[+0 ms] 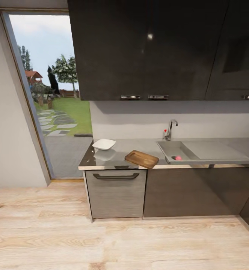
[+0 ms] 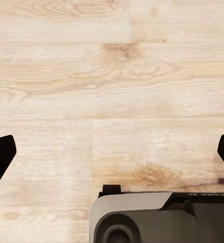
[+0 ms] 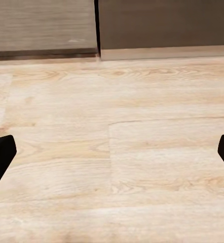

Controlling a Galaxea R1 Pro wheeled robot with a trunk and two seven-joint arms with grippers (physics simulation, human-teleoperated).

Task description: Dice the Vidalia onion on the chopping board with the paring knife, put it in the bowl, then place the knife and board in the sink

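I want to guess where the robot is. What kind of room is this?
It looks like a kitchen: a sink with a tap set in a grey countertop, a chopping board and white bowl on it, and dark cabinets above.

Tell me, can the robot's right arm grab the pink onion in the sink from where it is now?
Probably not yet. The onion lies in the sink across a stretch of floor, and the open right gripper faces floorboards near the cabinet bases. Nothing blocks it; the robot seems too far off.
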